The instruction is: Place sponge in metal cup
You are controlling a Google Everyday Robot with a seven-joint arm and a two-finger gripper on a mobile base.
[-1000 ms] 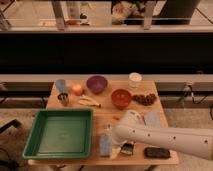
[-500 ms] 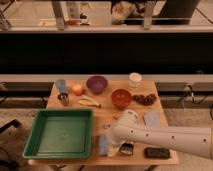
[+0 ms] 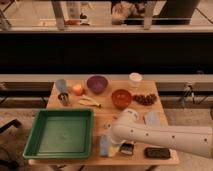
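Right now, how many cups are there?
3: blue cup back left, metal cup in front of it, white cup back right; gripper at the front edge; arm may hide others.

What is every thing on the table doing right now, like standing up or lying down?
Pale blue soft rectangular sponge: lying near the wooden table's front edge, not in any cup.
Short shiny metal cup: upright, back left, no sponge inside.
Gripper: down low beside the sponge, on its right.
Pale blue plastic cup: upright.
White paper cup: upright.
Green plastic tray: lying flat.
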